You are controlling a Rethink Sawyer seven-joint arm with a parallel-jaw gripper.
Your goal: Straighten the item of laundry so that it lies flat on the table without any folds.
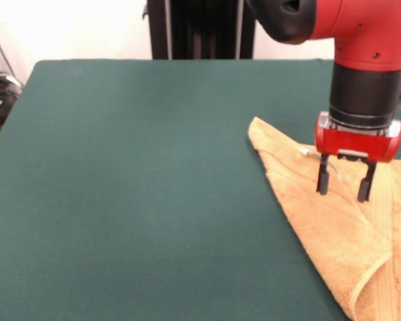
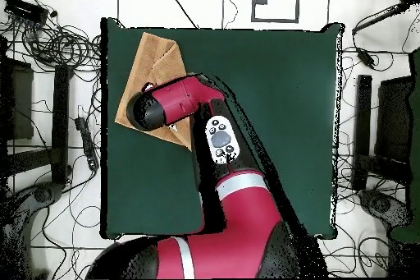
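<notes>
Orange towel (image 1: pixel 347 234) folded, end effector (image 1: pixel 345 182) spread above

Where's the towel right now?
Front view: the towel lies at the table's right edge, running off the picture, under the open tool. Overhead: it is near the top-left corner.

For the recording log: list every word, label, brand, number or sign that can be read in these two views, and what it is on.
None can be read.
Towel: a small white tag shows near the gripper; any print is too small to read.
Arm: the grey button panel has round controls; any markings are too blurred to read.
Table: plain green, no marks.
</notes>
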